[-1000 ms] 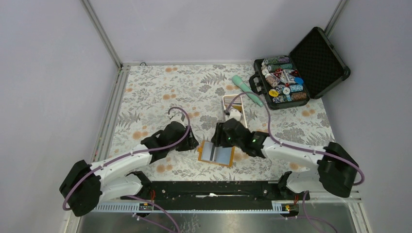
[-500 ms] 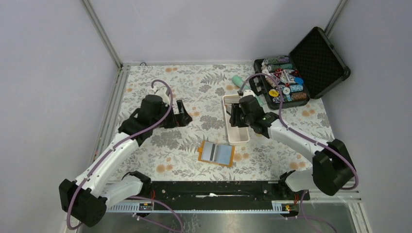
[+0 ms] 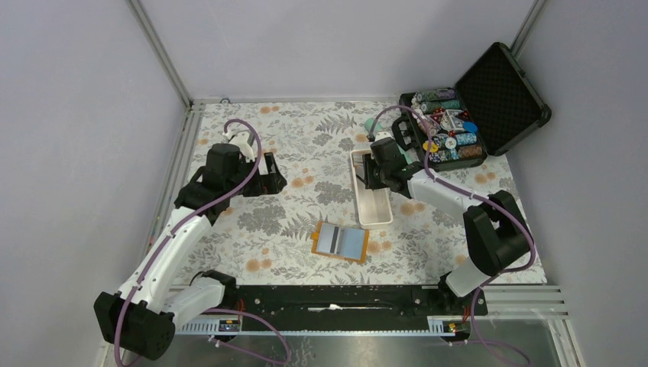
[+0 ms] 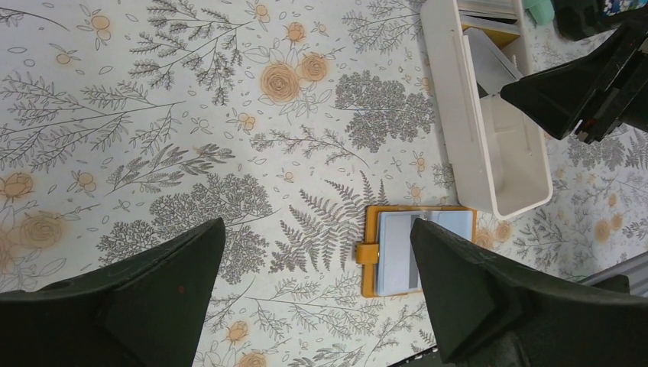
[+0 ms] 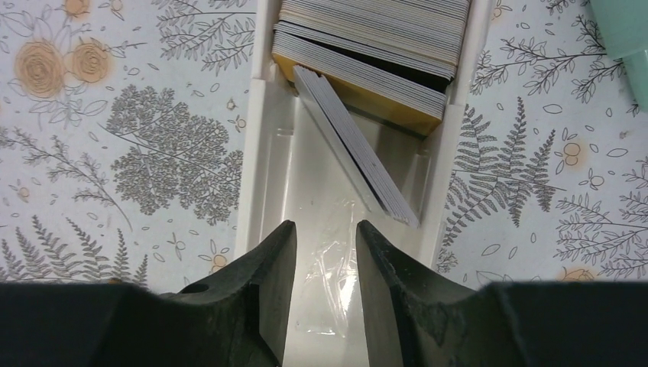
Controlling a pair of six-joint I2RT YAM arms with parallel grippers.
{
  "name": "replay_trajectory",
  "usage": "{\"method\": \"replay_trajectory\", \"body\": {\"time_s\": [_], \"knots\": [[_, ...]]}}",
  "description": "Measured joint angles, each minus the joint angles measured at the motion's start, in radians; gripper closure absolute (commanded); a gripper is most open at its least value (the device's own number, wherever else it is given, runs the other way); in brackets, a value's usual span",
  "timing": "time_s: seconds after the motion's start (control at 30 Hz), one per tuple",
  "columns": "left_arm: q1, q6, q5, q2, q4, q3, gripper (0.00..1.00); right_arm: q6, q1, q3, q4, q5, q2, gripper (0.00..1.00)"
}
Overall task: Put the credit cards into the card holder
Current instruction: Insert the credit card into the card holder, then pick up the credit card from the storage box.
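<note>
Plainly empty and narrowly parted, the right gripper (image 5: 325, 229) hung over credit cards (image 5: 351, 157) leaning in the white tray (image 5: 252, 153) (left gripper (image 4: 317, 225) gaped wide). It probably needed to pinch one card's edge. The card holder (image 4: 416, 248) lay open nearby.

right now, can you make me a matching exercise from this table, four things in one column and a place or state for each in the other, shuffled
Things:
1. card holder
2. credit cards
3. chip case
4. left end effector

Places or states:
A. lid up, at the far right corner
B. jaws wide apart, holding nothing
C. lying open on the cloth, nearest the arm bases
D. inside the white tray

Pairs: 1-C, 2-D, 3-A, 4-B
</note>
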Motion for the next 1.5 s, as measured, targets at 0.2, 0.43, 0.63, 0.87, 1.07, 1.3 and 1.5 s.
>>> {"method": "replay_trajectory", "body": {"time_s": [0.2, 0.43, 0.63, 0.87, 1.07, 1.3, 1.5], "knots": [[0.002, 0.006, -0.006, -0.002, -0.004, -0.003, 0.01, -0.03, -0.017, 0.002, 0.0, 0.001, 0.019, 0.59], [0.007, 0.006, -0.005, -0.002, -0.005, -0.003, 0.01, -0.052, -0.03, 0.002, 0.0, 0.006, 0.033, 0.6], [0.012, 0.006, -0.005, -0.002, -0.005, -0.003, 0.01, -0.064, -0.03, 0.008, 0.0, 0.006, 0.047, 0.6], [0.018, 0.006, -0.005, -0.002, -0.005, -0.003, 0.01, -0.074, -0.03, 0.008, 0.0, 0.008, 0.05, 0.6], [0.023, 0.006, -0.003, -0.002, -0.005, -0.003, 0.01, -0.081, -0.03, 0.008, 0.0, 0.008, 0.05, 0.6], [0.028, 0.006, 0.006, -0.007, -0.004, -0.003, 0.01, -0.088, -0.03, 0.008, 0.0, 0.009, 0.05, 0.6], [0.031, 0.006, 0.011, -0.015, -0.004, -0.003, 0.01, -0.088, -0.03, 0.008, -0.002, 0.01, 0.05, 0.6]]}}
